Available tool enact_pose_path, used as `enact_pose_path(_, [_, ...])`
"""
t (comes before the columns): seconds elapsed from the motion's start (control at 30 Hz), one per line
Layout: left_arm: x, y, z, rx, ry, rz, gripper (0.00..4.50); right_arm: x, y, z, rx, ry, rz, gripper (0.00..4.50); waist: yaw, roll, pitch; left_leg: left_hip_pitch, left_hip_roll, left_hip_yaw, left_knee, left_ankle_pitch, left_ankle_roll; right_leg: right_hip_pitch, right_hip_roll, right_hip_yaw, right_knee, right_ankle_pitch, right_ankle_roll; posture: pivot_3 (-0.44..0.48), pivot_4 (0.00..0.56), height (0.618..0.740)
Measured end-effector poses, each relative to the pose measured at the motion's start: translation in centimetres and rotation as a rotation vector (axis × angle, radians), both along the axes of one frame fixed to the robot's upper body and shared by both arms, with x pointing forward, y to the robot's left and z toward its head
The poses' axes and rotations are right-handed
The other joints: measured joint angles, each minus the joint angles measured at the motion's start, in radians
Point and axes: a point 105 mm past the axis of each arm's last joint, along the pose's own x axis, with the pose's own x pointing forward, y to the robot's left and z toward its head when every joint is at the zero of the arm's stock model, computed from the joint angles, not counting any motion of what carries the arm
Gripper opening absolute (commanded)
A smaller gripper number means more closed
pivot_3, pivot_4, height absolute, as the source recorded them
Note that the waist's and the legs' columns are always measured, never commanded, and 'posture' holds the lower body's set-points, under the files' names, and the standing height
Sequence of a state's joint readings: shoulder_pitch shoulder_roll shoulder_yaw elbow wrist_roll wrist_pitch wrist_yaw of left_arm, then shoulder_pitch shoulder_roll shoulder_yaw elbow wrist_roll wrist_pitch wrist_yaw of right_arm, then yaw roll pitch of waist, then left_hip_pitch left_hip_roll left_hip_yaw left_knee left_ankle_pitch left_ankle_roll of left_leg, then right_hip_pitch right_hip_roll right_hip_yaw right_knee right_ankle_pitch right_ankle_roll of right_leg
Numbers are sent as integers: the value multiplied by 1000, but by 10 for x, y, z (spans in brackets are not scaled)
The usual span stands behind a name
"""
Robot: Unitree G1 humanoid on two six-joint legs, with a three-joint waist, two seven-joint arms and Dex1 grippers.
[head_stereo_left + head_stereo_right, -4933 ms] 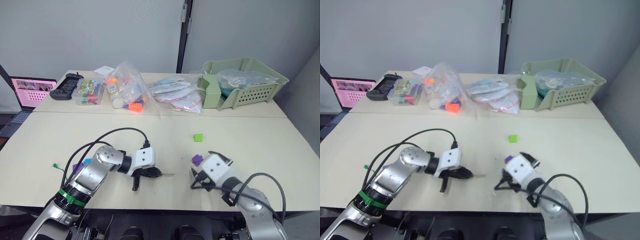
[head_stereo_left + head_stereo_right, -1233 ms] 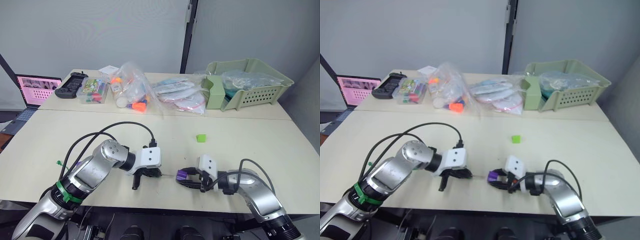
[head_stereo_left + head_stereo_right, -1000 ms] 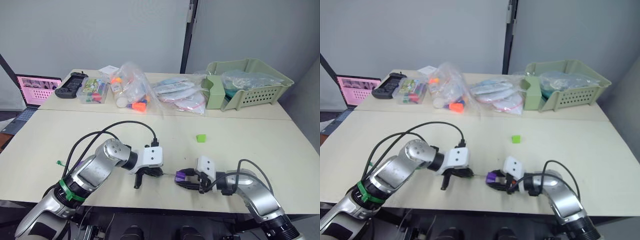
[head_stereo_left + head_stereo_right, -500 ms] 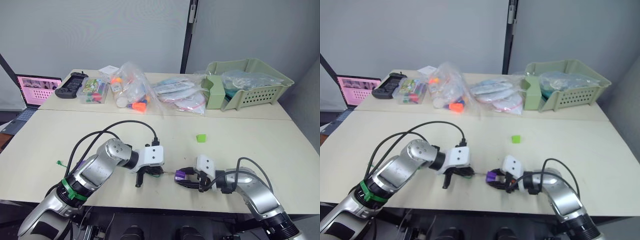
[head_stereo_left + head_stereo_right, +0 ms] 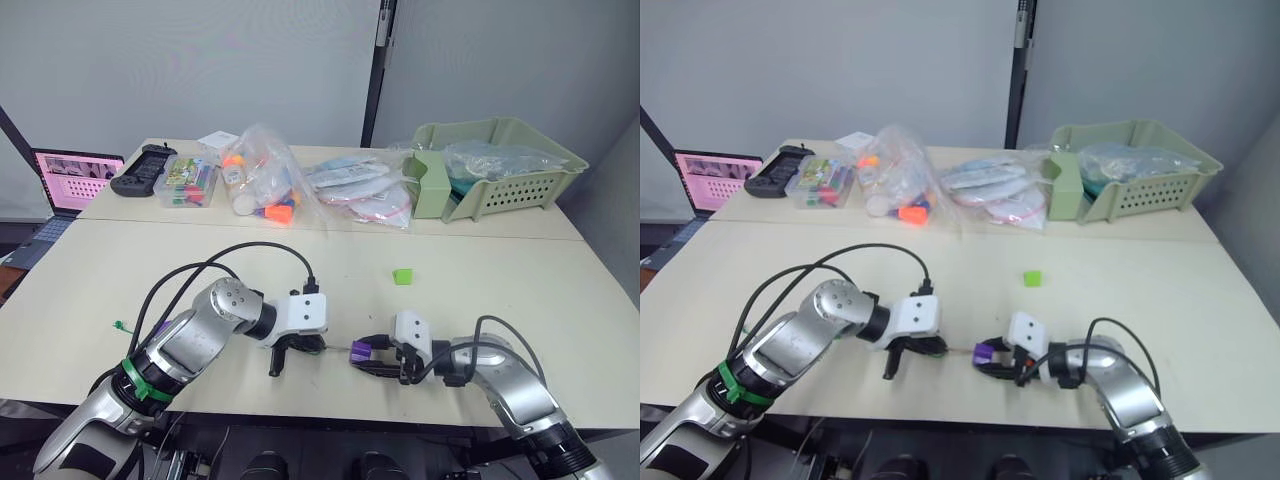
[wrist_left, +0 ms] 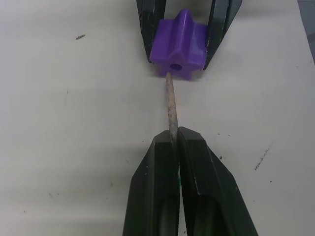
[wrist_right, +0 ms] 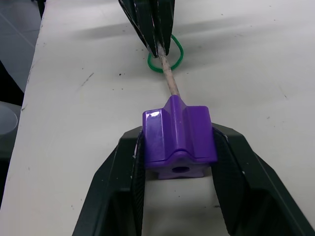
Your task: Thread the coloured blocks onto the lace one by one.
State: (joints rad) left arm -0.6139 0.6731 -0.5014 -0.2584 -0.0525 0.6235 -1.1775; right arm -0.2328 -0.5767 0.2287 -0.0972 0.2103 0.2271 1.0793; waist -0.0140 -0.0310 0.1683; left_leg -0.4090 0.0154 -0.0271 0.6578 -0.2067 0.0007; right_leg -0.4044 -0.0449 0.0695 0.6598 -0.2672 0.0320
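Left end effector [image 6: 173, 147]: you're pinching the lace [image 6: 171, 105] tip.
Right end effector [image 7: 179, 162]: you're gripping a purple block [image 7: 178, 136] above the tabletop [image 5: 480, 280].
Alignment: tip is pointing along the block's hole axis, touching its mouth.
Farther: lime block [image 5: 402, 276] is lying well apart.

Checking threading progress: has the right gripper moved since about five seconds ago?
Yes. The right gripper, shut on the purple block, has swung leftward, away from the lime green block, to meet the lace.
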Motion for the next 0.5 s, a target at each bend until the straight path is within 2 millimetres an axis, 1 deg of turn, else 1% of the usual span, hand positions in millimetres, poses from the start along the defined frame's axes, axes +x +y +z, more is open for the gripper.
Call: enact_pose_path(0.5, [-1, 0, -1, -6, 12, 7, 0, 0, -1, 0, -8, -1, 12, 1373, 0, 0, 0, 0, 0, 0, 0, 0, 0, 0, 0, 0, 0, 0, 0, 0, 150, 740])
